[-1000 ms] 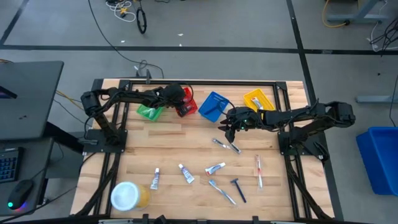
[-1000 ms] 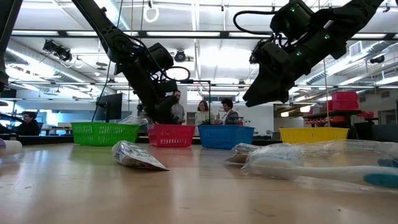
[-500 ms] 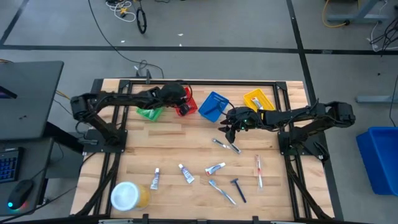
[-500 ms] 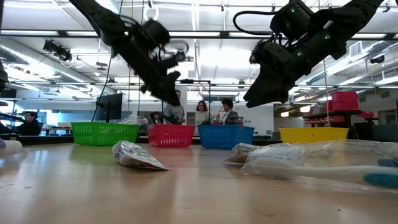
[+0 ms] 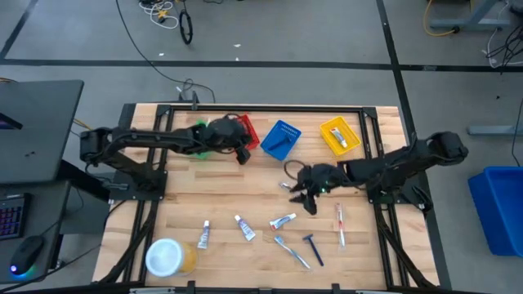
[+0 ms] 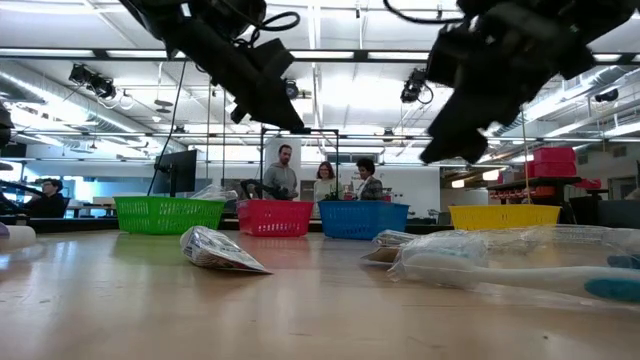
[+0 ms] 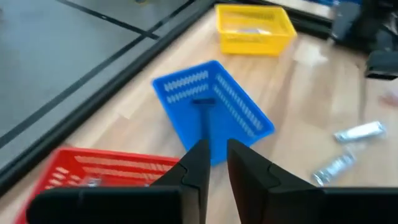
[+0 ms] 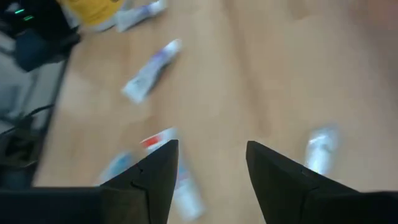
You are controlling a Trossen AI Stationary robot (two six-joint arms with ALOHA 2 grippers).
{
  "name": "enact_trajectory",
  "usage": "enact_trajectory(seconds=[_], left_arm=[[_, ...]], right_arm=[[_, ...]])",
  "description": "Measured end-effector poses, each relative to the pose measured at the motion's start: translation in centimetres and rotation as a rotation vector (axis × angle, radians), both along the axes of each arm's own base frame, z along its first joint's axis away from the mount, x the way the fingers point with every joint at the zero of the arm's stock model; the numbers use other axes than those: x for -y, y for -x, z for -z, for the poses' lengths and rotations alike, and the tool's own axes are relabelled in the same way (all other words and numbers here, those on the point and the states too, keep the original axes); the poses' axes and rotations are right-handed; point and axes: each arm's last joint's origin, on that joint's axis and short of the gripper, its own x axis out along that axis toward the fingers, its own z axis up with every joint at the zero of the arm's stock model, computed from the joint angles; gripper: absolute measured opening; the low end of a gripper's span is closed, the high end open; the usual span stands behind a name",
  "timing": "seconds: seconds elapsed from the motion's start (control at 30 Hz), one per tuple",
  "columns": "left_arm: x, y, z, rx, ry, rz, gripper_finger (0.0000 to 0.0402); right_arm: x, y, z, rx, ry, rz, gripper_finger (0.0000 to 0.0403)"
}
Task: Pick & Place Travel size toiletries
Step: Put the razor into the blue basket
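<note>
Razor (image 5: 313, 249): lay on the bench (image 5: 245, 184), long axis running near-to-far, head far.
Left claw (image 7: 212, 163): nearly closed, empty.
Right claw (image 8: 208, 163): about half open, empty.

- Even, bright light fell from ceiling strips (image 6: 330, 108) overhead; shadows on the tabletop (image 5: 245, 192) stayed faint.
- Below those strips, pale glare streaked the wood.
- Nearest wrapped packets (image 6: 500, 262) looked soft, out of focus.
- Both wrist views were motion-blurred, the right far worse.
</note>
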Motion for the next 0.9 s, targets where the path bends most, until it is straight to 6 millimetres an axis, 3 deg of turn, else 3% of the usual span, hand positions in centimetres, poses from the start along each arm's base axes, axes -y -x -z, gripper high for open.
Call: enact_trajectory(seconds=[0.47,0.67,0.9], left_arm=[[3.0,-0.7,0.0,0.007,0.002,0.108,0.0056],[3.4,-0.8,0.0,0.008,0.003,0.122,0.0052],[4.0,-0.8,-0.1,0.012,0.006,0.137,0.0052]], right_arm=[[-10.4,3.5,-1.0,-0.224,-0.499,0.063,0.0180],[-12.0,3.7,-1.9,-0.271,-0.550,0.113,0.0178],[-13.0,2.8,-1.6,-0.582,-0.437,0.148,0.0169]])
